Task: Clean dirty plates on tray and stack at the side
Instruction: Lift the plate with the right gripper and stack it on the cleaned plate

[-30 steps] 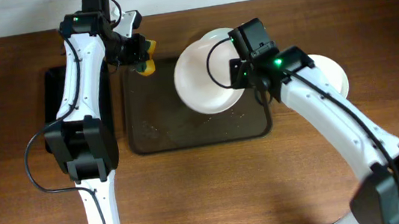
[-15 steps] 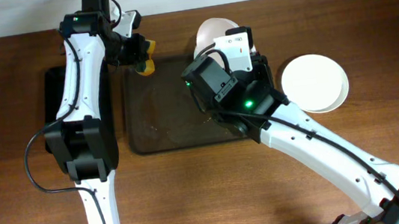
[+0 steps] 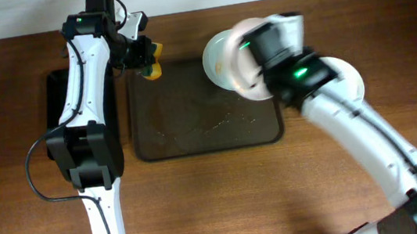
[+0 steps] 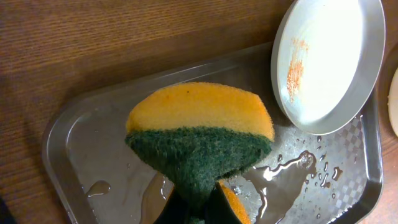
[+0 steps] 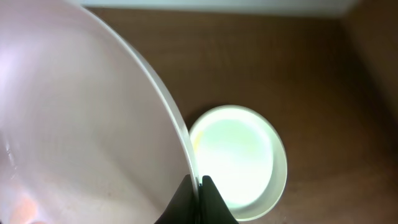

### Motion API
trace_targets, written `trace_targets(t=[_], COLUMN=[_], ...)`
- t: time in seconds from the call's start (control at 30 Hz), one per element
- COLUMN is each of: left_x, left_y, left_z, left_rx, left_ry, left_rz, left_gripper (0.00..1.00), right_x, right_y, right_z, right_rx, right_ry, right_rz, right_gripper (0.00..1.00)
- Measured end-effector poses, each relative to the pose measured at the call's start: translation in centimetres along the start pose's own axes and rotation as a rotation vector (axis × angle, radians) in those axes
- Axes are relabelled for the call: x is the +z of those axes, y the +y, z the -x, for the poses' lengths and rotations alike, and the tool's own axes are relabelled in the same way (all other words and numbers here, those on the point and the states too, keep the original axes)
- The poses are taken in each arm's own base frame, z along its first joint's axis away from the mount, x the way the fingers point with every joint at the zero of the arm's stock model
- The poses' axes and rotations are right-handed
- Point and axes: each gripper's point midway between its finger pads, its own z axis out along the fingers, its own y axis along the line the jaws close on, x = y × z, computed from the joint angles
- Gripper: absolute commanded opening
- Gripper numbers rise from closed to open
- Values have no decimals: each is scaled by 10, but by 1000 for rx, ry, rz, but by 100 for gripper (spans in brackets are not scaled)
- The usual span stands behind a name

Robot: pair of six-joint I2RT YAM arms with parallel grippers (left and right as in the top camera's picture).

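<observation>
- Left fingers (image 3: 141,55) are clenching a yellow-and-green sponge (image 3: 154,66) above the tray's (image 3: 195,138) far left corner, seen from overhead; the right arm (image 3: 342,117) is holding a tilted plate (image 3: 225,66) over the far right corner, and a second plate (image 3: 348,79) is lying on the bench (image 3: 33,231) beside the tray.
- From the left wrist, the sponge (image 4: 199,134) is hanging over the wet tray (image 4: 87,149), and the plate (image 4: 326,62) resting on the tray's corner is showing orange smears.
- From the right wrist, right fingers (image 5: 214,208) are pinching the held plate's (image 5: 81,124) rim, the second plate (image 5: 239,158) lying below.
</observation>
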Motion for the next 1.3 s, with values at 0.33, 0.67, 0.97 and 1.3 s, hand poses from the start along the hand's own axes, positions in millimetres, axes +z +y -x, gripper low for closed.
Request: trace_targets(t=[0.33, 0.67, 0.97, 1.3], left_x=[0, 0, 0, 1], left_y=[0, 0, 0, -2], left_z=[-2, -1, -1, -1], left_rx=[-2, -2, -2, 1], left_ry=[6, 5, 5, 6], left_rz=[0, 0, 0, -1], left_gripper=[1, 1, 1, 1], right_x=[97, 168, 162, 148], right_y=[-146, -154, -158, -160], right_z=[-54, -118, -135, -124], right_rx=[485, 535, 516, 483], right_ry=[393, 593, 662, 698], right_rz=[98, 48, 1, 3], right_gripper=[4, 4, 10, 52])
